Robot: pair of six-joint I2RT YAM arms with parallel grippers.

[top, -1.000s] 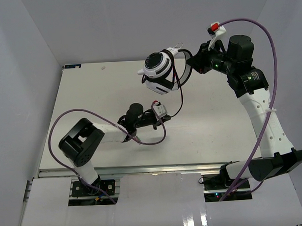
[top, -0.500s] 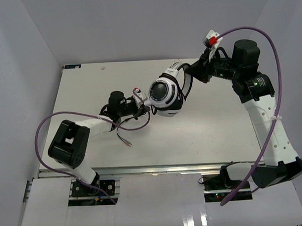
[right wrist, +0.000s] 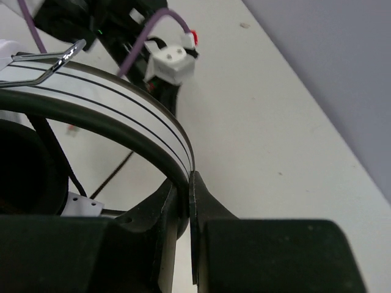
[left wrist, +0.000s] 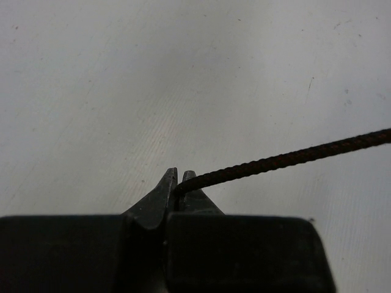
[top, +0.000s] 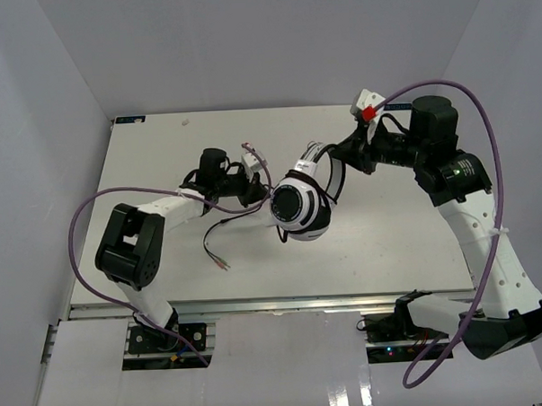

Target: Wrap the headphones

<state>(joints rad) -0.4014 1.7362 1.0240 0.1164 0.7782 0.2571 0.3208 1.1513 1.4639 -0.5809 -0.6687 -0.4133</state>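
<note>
Lower and nearer than a second ago, the headphones (top: pixel 300 209) hang over the middle of the counter (top: pixel 389 238), one cup facing the top camera. The right tool (right wrist: pixel 184 186) is pressed together on the white headband (right wrist: pixel 110 85). The left tool (left wrist: pixel 177 182), now swung in beside the cup's left, pinches the thin black cord (left wrist: pixel 293 157), whose loose end trails across the counter.

White table (top: pixel 381 252) enclosed by pale walls (top: pixel 50 87); metal rail (top: pixel 275 303) along its near edge
</note>
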